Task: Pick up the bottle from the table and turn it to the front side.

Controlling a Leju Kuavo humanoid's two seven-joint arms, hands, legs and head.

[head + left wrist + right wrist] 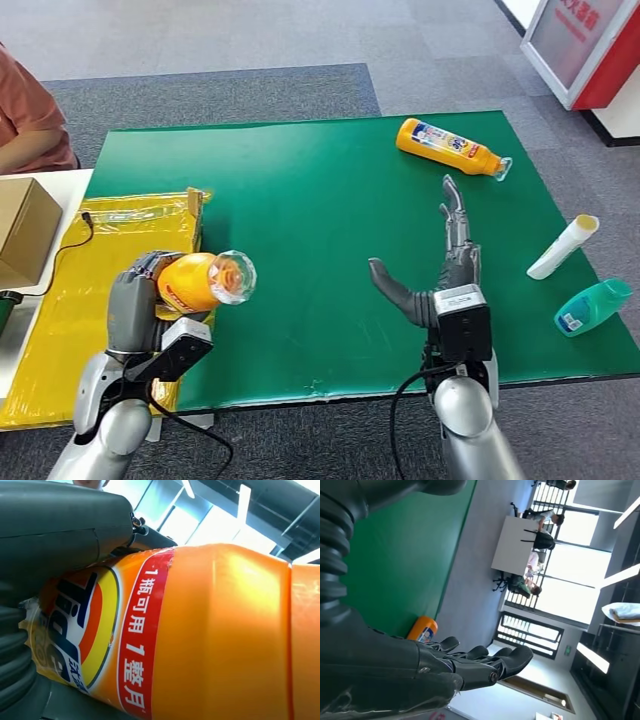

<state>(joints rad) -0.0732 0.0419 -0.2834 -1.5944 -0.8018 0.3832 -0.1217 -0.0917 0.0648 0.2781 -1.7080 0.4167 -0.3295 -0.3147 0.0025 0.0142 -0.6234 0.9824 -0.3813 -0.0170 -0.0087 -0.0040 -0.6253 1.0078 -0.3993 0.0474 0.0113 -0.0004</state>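
Looking down from the head view, the left hand (140,300) grips an orange bottle (198,281) and holds it lifted at the near left edge of the green table (302,230), above the border with a yellow plastic sheet (68,300). The bottle lies roughly level, its clear cap end pointing toward the table's middle, probably so the label can be rolled round to face front. The right hand (445,270) holds nothing; it hovers over the table with fingers stretched forward and thumb spread aside, likely kept clear. Beyond it lies a second orange bottle (451,146), and a white tube (562,246) and a teal bottle (592,305) rest near the right edge. A person's sleeve (26,120) shows at far left beside a cardboard box (26,230).

From the left wrist, the bottle (211,630) sits against the hand's grey cover, its printed label with a red band facing the camera.

From the right wrist, the open right hand (471,667) extends toward the far orange bottle (422,629) on the table (403,550).
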